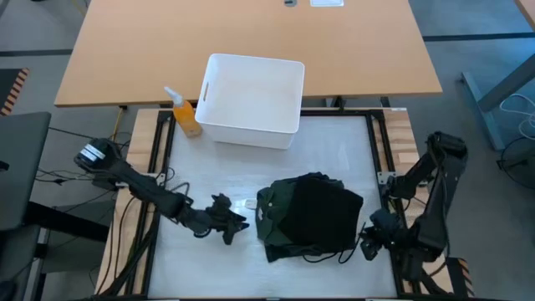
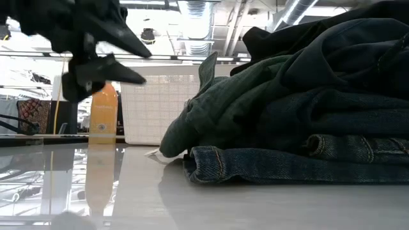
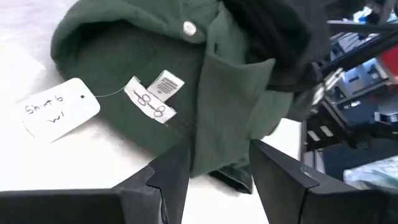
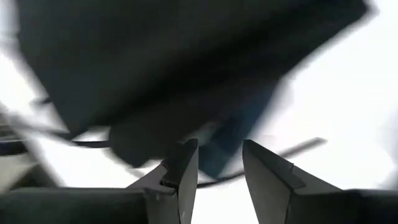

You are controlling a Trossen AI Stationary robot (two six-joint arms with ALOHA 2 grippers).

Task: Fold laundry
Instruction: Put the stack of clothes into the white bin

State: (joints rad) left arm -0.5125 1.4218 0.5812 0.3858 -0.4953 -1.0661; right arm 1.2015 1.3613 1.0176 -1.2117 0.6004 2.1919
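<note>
The laundry [image 1: 309, 219] lies in a pile in the middle of the white table. In it, blue denim trousers [image 2: 287, 163] are at the bottom, a dark green buttoned shirt [image 3: 155, 56] is over them and a black garment [image 1: 322, 209] is on top. A handwritten paper tag [image 3: 59, 109] on a thread lies on the table by the shirt's collar. My left gripper [image 1: 234, 227] hangs open just left of the pile, its fingers pointing at the shirt's edge. My right gripper [image 1: 366, 248] stands open at the pile's near right corner, above dark cloth [image 4: 186, 74] and a thin cord.
A white plastic bin [image 1: 251, 99] stands at the table's far edge, with an orange spray bottle [image 1: 185, 115] on its left. A wooden table [image 1: 251, 33] lies beyond. Bare white surface [image 1: 201, 272] spreads to the left of and in front of the pile.
</note>
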